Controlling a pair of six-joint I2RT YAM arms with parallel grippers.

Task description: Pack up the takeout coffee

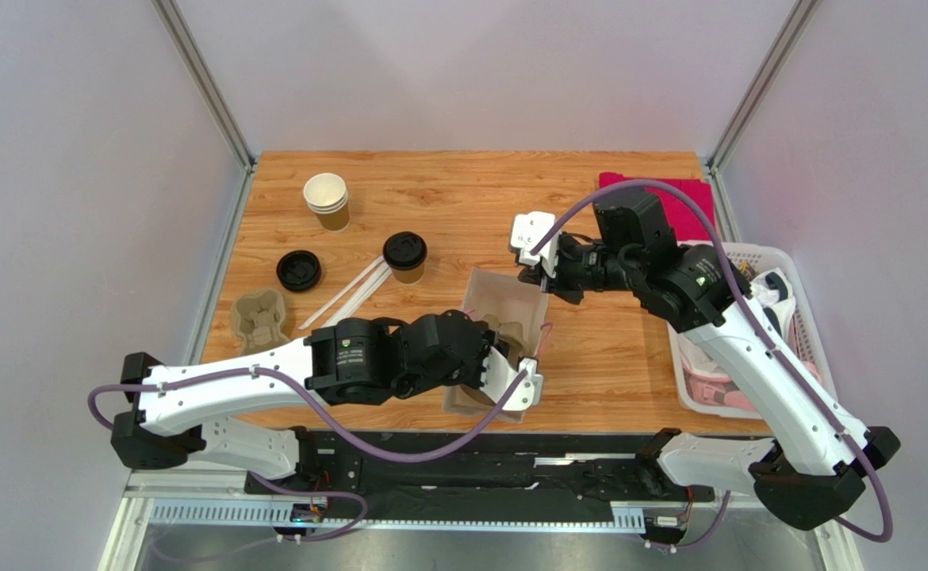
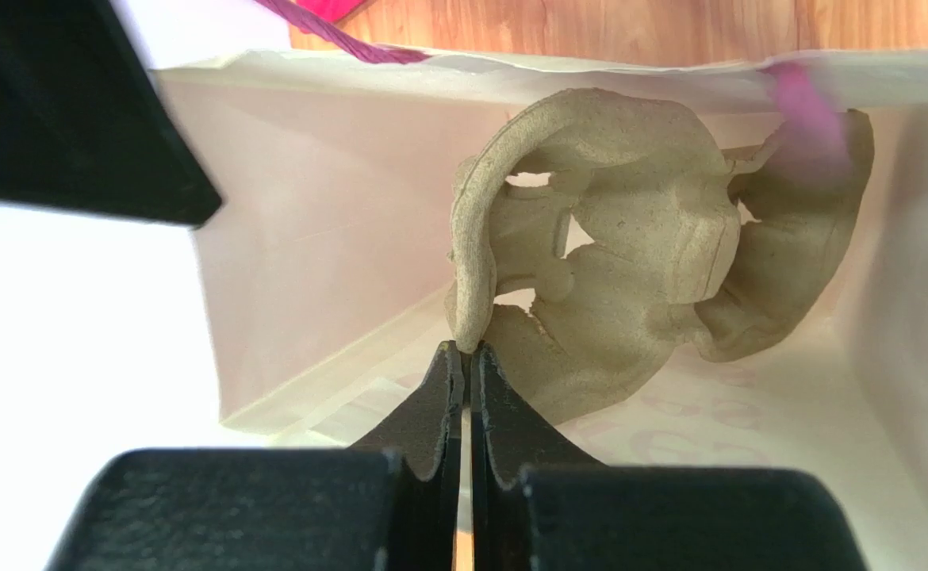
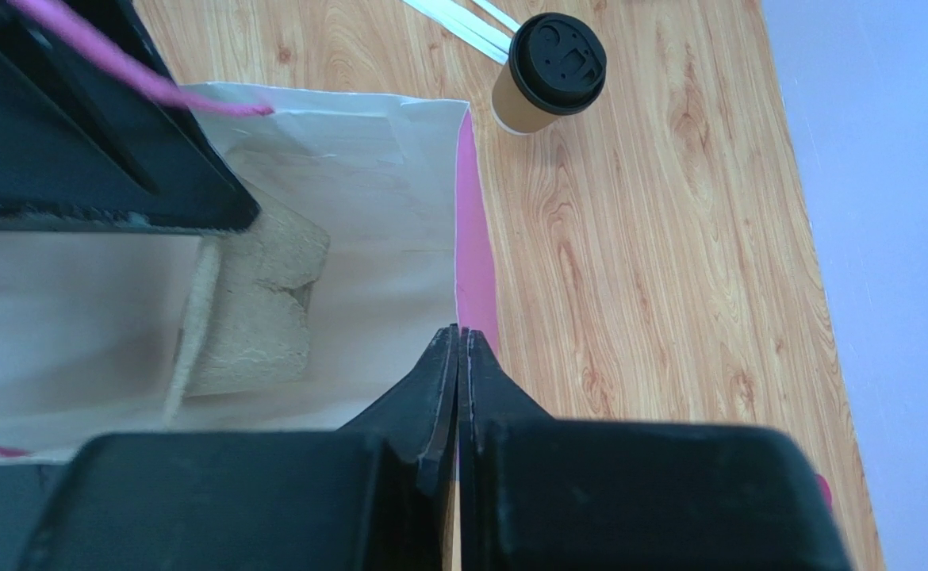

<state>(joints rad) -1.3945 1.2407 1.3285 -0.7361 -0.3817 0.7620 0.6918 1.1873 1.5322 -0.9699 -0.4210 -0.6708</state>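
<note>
1. White and black, the left arm [image 1: 242, 381] lies low. It goes from the near left corner toward the middle of the desk [image 1: 624, 357]. Its wrist tips down into the open top of the paper bag [image 1: 531, 319].
2. Down inside the bag, the left tool [image 2: 466, 353] has its two fingers pinched almost together. They grip the thin edge of the grey pulp carrier [image 2: 624, 274], which stands tilted on its side against the bag's inner wall.
3. Over on the near right, the right arm [image 1: 779, 381] climbs up, bends, and reaches left to the far edge of the bag.
4. Its right tool [image 3: 458, 339] is pressed tight on the bag's rim, right beside a pink strip.
5. Left of the bag, a second carrier [image 1: 258, 319] and a loose black lid [image 1: 298, 270] lie on the desk.
6. A bit farther back, the takeout coffee [image 1: 406, 253] stands upright on the desk with its black lid on. It is outside the bag and apart from it, just beside some white sticks [image 1: 350, 292].
7. Farthest back on the left is a stack of paper cups [image 1: 327, 199].
</note>
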